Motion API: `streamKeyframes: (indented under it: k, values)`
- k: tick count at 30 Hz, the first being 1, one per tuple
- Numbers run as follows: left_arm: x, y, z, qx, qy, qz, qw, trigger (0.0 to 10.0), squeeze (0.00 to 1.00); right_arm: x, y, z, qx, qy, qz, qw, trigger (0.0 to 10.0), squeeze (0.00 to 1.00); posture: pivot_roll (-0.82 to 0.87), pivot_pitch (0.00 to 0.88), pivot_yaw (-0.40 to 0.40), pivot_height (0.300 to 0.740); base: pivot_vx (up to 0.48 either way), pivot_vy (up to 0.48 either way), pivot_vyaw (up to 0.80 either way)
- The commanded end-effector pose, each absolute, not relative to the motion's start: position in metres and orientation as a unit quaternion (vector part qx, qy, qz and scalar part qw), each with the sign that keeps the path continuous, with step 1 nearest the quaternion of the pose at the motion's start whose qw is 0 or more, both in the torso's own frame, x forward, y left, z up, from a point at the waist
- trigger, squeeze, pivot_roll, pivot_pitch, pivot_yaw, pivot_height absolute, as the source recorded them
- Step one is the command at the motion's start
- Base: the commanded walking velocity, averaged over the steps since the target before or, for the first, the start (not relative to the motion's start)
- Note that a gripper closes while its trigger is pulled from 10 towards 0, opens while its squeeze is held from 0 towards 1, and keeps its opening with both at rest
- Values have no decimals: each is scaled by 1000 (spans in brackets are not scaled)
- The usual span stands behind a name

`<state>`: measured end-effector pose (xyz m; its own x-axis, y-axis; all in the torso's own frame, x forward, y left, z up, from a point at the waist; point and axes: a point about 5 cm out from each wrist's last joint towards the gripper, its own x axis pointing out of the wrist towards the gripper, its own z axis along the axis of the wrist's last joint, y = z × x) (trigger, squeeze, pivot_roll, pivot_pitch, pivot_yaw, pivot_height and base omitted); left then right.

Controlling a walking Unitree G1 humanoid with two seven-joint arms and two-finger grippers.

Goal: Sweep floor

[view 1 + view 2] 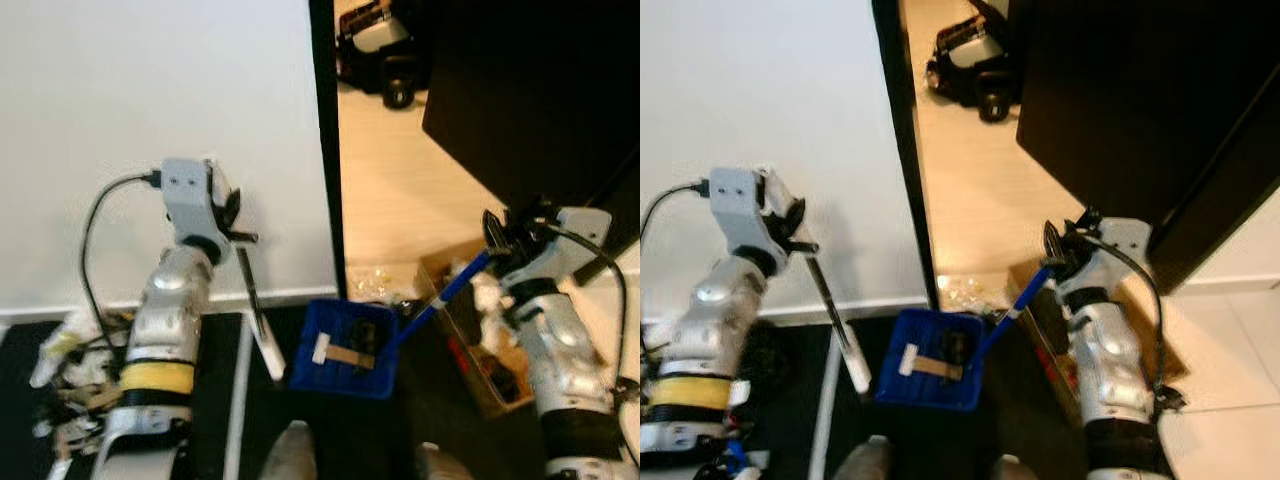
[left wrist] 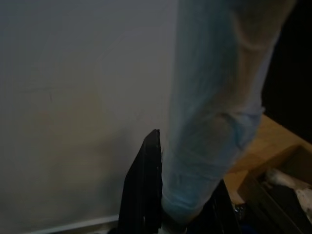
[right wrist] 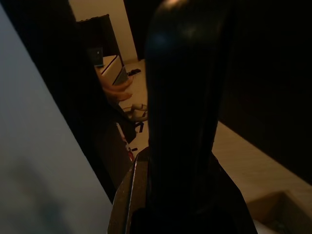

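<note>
Currently I hold 2 tools, 1 per arm, both grippers high in front of the robot. Left gripper [image 1: 232, 222] is closed on the top of a pale broom handle [image 1: 835, 310]; left wrist view shows its black fingers [image 2: 146, 190] pressed against the light shaft, which slants down to the dark floor beside the white wall [image 1: 150, 90]. Right gripper [image 1: 1058, 250] is closed on the blue handle [image 1: 455, 282] of the dustpan; right wrist view confirms a dark shaft clamped between the jaws. Blue dustpan [image 1: 345, 348] sits on the dark floor approx between the 2 arms, already carrying a tan strip, a white scrap and a dark piece. Clear wrappers [image 1: 378, 280] lie on the tan floor just beyond the pan, near a cardboard box [image 1: 470, 350] by the right arm. My assessment: collection partly done, debris remaining. Risks: right arm is close to the box, so a swing could snag it; tilting the pan while repositioning would spill its contents; a hard broom stroke may flick light wrappers past the pan or knock the black door edge [image 1: 325, 130]; cables at both wrists could catch.
</note>
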<state>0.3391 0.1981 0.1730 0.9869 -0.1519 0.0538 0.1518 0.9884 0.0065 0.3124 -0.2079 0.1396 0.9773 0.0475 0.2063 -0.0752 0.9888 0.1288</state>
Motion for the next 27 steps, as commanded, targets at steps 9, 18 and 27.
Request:
streamKeyframes:
  k: [9,18,27]
  values:
    - [338,202,178,3,-43,-70,997,10000,0,311,-210,146,72,-119,27,990,10000,0,130,146,70,740,0,0,0]
    - [338,203,179,1,-47,-68,997,10000,0,311,-210,146,72,-119,28,990,10000,0,130,148,68,740,0,0,0]
    - [338,205,177,-8,-39,-62,997,10000,0,311,-211,149,73,-123,26,989,10000,0,129,150,67,740,0,0,0]
